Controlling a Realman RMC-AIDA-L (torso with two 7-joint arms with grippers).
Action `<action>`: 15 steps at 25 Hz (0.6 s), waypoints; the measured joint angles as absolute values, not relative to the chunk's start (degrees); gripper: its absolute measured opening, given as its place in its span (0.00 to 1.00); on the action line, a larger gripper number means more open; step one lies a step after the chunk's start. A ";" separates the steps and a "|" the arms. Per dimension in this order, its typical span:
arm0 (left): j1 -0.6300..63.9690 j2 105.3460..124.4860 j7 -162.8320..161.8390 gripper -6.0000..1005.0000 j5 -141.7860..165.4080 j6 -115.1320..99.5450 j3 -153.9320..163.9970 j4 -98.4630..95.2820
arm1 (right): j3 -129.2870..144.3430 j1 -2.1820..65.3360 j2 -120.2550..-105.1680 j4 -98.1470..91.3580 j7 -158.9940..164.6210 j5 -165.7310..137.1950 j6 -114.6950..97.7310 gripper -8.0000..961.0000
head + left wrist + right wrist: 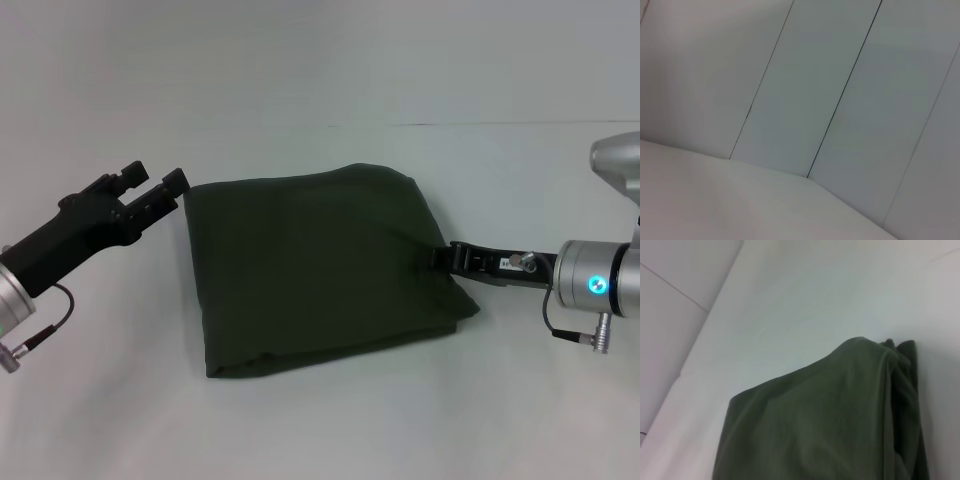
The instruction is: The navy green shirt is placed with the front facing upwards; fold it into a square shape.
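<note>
The navy green shirt lies folded into a rough rectangle on the white table, with no lettering showing. My left gripper hovers just off the shirt's upper left corner, open, with nothing between its fingers. My right gripper is at the shirt's right edge and shut on the cloth, which puckers there. In the right wrist view the shirt fills the lower part, with bunched folds along one side. The left wrist view shows only the table and the wall panels.
The white table stretches all around the shirt. A panelled wall stands behind the table. No other objects are in view.
</note>
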State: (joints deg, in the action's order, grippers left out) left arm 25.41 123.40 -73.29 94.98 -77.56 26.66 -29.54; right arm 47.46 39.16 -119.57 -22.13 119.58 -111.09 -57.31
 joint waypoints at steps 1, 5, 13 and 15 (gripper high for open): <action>25.41 123.40 -73.29 0.75 95.02 -77.56 26.69 -29.54 | 47.46 38.87 -119.58 -22.14 119.25 -110.65 -57.37 0.07; 25.32 123.40 -73.30 0.75 95.04 -77.65 26.72 -29.52 | 47.45 38.01 -119.59 -22.15 118.29 -109.37 -57.51 0.07; 25.35 123.40 -73.30 0.75 95.21 -77.69 26.78 -29.53 | 47.45 37.01 -119.77 -21.67 115.49 -106.34 -57.06 0.07; 25.37 123.39 -73.29 0.75 95.21 -77.60 26.80 -29.53 | 47.42 36.78 -119.78 -21.60 115.13 -105.78 -56.86 0.07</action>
